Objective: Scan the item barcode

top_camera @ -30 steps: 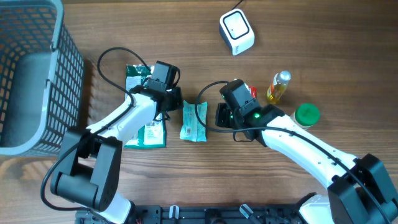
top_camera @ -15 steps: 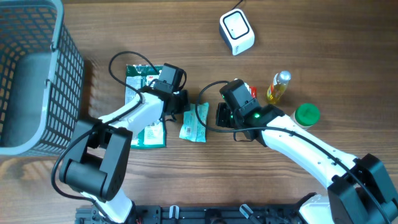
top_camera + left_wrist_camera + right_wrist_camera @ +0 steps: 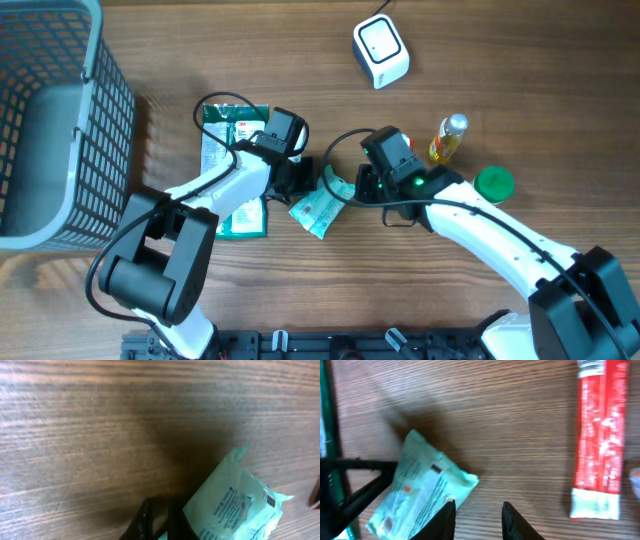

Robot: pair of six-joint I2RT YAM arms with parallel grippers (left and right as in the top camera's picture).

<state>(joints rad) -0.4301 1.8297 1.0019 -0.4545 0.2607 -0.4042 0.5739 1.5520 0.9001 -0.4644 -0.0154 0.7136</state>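
Note:
The item is a mint-green packet [image 3: 322, 205] [image 3: 420, 492] [image 3: 235, 505] with printed text. It lies tilted on the wood between the two arms. My left gripper [image 3: 300, 176] [image 3: 160, 510] is shut against the packet's left side, and a sliver of mint shows between the dark fingers. My right gripper [image 3: 364, 186] [image 3: 477, 507] is open just right of the packet. Its left fingertip is at the packet's edge, with only bare wood between the jaws. The white scanner [image 3: 380, 52] stands at the back of the table.
A flat dark-green pack [image 3: 232, 170] lies under the left arm. A red sachet [image 3: 600, 435] lies right of the right gripper. A yellow bottle [image 3: 447, 140] and a green lid [image 3: 493, 184] sit at the right. A grey wire basket [image 3: 50, 120] fills the far left.
The left gripper has shifted right and turned the mint packet from lying straight to tilted. The right gripper has drawn back slightly to the right, its jaws a little wider.

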